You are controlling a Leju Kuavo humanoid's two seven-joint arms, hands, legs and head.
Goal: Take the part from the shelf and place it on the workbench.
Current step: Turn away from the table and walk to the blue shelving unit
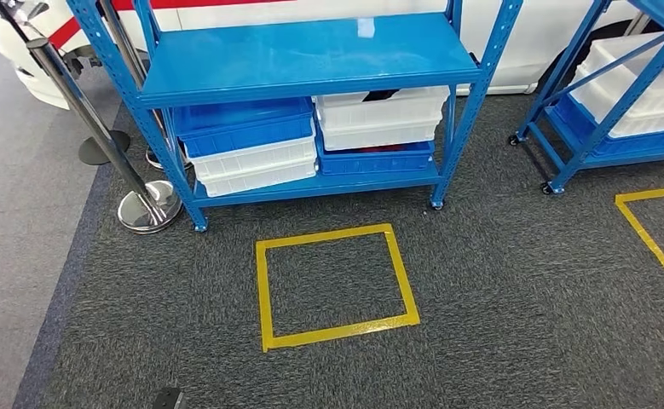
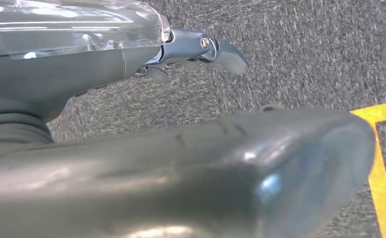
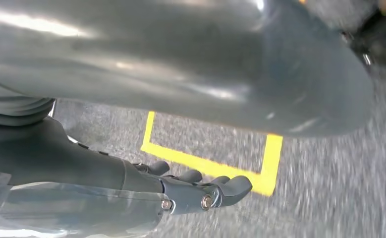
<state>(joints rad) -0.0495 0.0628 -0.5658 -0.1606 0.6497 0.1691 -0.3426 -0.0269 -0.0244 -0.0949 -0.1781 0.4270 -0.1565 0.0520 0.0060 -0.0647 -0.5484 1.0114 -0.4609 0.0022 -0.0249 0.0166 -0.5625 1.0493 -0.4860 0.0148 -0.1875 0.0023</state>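
Head view looks down on a blue metal shelf [image 1: 311, 58] standing on dark grey carpet [image 1: 499, 298], its glossy top board bare apart from a pale reflection. On the lower board sit stacked bins: at the left a blue bin [image 1: 245, 126] rests on two white bins [image 1: 256, 166], and beside them two white bins [image 1: 381, 118] rest on a blue bin [image 1: 376, 158]. A dark shape with a hint of red shows at the rim of the right stack, too hidden to tell whether it is the part, so where the part lies cannot be told from these pictures. In front of the shelf a square of yellow tape [image 1: 334, 285] marks the carpet, just short of the shelf's feet. A second blue shelf [image 1: 605, 102] on small wheels stands to the right, holding a white bin [image 1: 643, 85], with another yellow tape corner [image 1: 652, 234] near it. To the left a chrome post [image 1: 98, 128] rises from a round base at the carpet's edge, and a white car body with a red stripe stands behind the shelves. In the left wrist view the left hand [image 2: 191, 52] hangs over the carpet with nothing in it, its fingers fairly straight. In the right wrist view the right hand [image 3: 200, 191] also holds nothing, fingers loosely extended above the tape.
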